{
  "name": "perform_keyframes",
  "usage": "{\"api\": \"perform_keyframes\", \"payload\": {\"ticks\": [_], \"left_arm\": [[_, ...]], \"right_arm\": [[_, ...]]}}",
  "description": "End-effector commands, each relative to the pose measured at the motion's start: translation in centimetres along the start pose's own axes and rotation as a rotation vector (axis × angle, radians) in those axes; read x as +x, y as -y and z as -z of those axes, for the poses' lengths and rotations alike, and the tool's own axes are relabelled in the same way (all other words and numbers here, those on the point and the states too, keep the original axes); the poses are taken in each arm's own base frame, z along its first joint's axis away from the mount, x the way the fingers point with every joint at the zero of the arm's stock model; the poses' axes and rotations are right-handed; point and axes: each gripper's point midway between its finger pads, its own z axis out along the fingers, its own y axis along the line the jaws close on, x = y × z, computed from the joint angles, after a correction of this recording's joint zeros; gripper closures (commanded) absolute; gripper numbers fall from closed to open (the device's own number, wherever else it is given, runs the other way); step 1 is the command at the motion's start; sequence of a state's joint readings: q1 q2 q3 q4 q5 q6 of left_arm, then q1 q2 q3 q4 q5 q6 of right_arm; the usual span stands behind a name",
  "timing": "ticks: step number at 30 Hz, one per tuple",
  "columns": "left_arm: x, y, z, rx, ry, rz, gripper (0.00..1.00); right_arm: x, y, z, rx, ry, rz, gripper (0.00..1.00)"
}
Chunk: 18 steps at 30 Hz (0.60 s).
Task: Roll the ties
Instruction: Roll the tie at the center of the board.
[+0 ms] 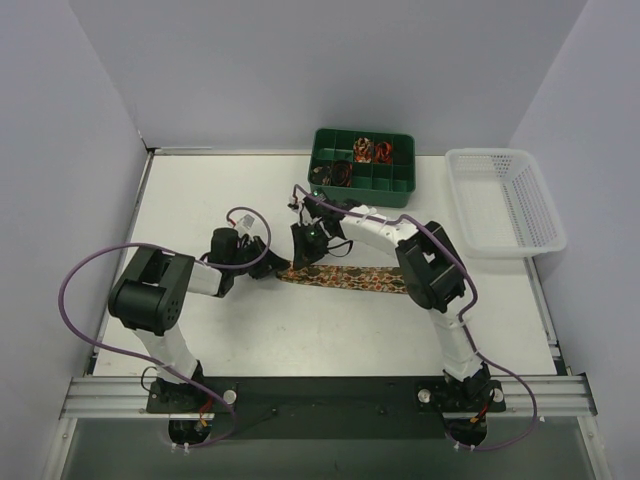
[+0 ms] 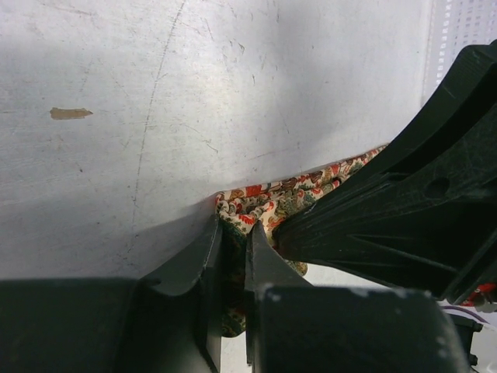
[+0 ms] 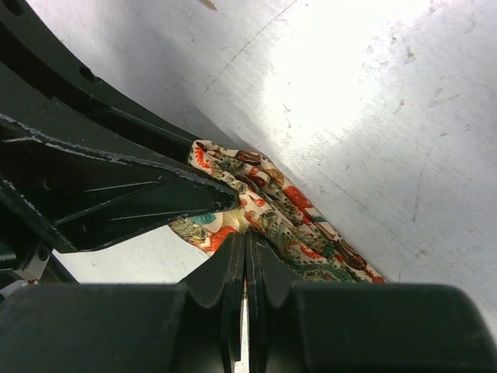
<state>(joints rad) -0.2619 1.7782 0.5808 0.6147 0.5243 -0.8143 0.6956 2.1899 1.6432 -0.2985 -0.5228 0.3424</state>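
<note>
One patterned brown-gold tie [image 1: 350,279] lies as a long strip across the middle of the table. Its left end is folded up between both grippers. My left gripper [image 1: 264,256] is shut on that end: in the left wrist view the fabric [image 2: 256,203] runs down between the two fingers [image 2: 203,260]. My right gripper [image 1: 304,249] meets it from the right, shut, its tips pinching the tie's fold [image 3: 268,210] in the right wrist view. Small coils of tie [image 1: 362,150] lie in the green box.
A green compartment box [image 1: 392,180] stands at the back centre. A white plastic basket [image 1: 505,200] stands at the back right. Purple cables loop round both arms. The other arm's black finger [image 2: 411,210] crowds the left wrist view.
</note>
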Motion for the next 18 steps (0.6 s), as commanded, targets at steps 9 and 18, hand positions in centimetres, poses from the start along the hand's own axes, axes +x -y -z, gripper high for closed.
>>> {"api": "perform_keyframes", "payload": {"ticks": [9, 18], "left_arm": [[-1.6, 0.7, 0.5, -0.058, 0.016, -0.102, 0.90], [-1.7, 0.6, 1.6, -0.065, 0.025, -0.084, 0.33]], "right_arm": [[0.9, 2.4, 1.9, 0.079, -0.001, -0.023, 0.99], [2.4, 2.4, 0.9, 0.090, -0.038, -0.017, 0.99]]}}
